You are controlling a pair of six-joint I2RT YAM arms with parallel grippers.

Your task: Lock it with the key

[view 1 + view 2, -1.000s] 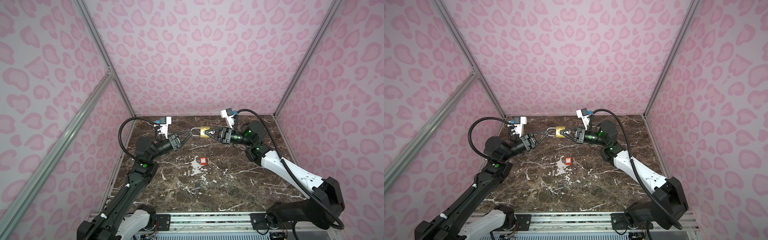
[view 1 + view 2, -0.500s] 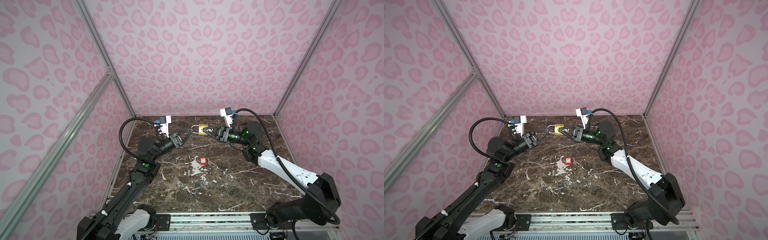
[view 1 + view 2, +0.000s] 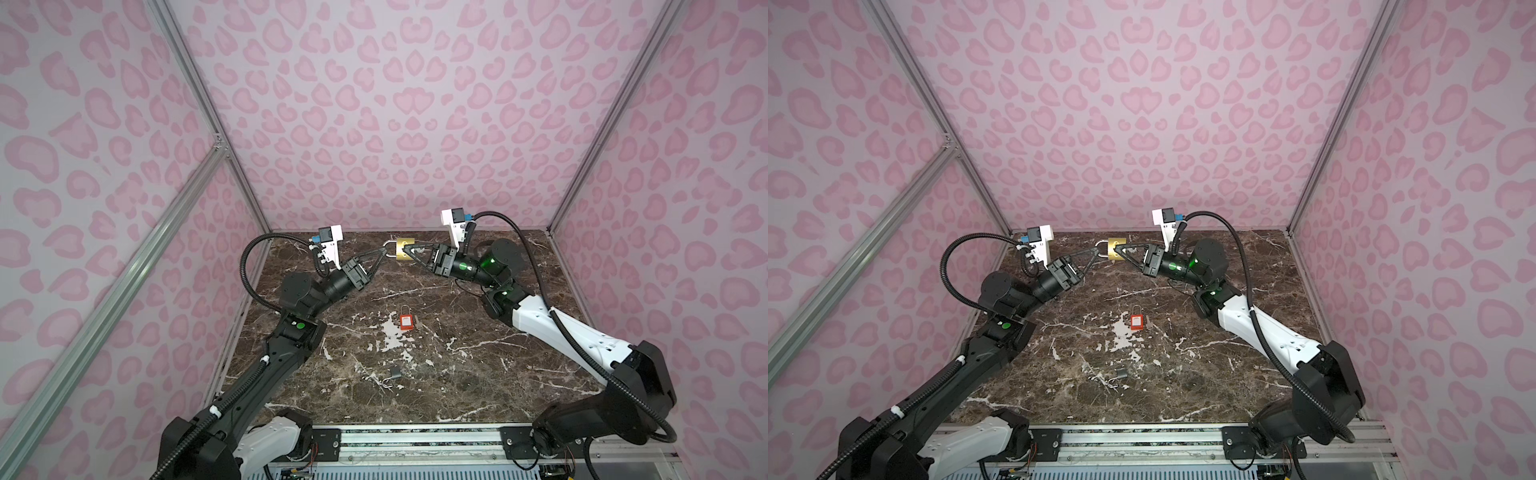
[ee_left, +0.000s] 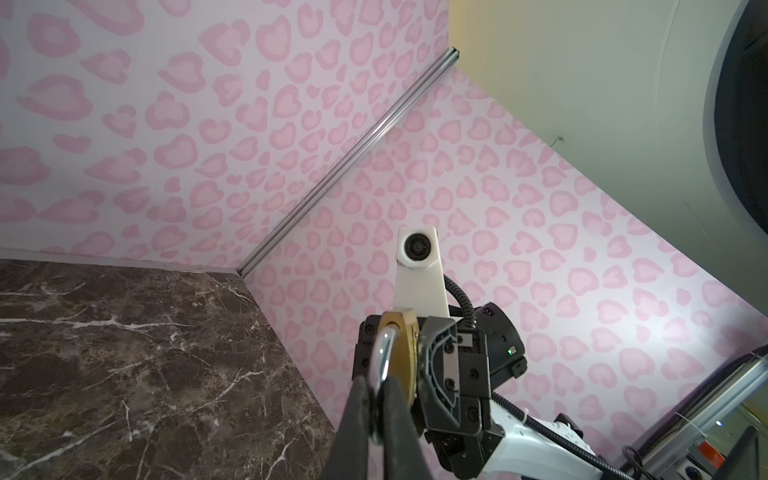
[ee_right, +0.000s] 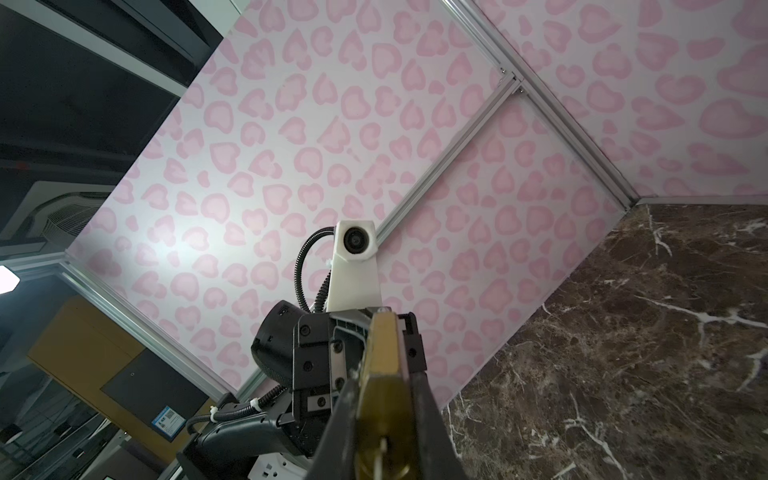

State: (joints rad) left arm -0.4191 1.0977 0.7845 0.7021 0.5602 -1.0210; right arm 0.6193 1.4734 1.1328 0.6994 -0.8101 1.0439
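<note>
The brass padlock (image 3: pixel 402 243) (image 3: pixel 1115 245) is held clear of the marble surface (image 3: pixel 478 353), near the middle of its far edge, with its silver shackle (image 3: pixel 390 248) (image 4: pixel 380 357) turned toward the left side. The shackle is pinched between the pressed-together fingers of the left gripper (image 3: pixel 384 251) (image 4: pixel 376 399). The brass body is clamped on its flat faces by the right gripper (image 3: pixel 409 248) (image 5: pixel 384 390), whose fingers are seen in the right wrist view lying close along both sides of it. A pale metal piece (image 5: pixel 379 455), apparently the key, is seen in the keyway of the body's underside; more cannot be told. In both top views a red padlock (image 3: pixel 406 322) (image 3: pixel 1136 322) lies flat near the centre of the surface, well apart from the grippers. A small dark object (image 3: pixel 395 372) (image 3: pixel 1120 374), too small to be identified, lies closer to the near edge.
</note>
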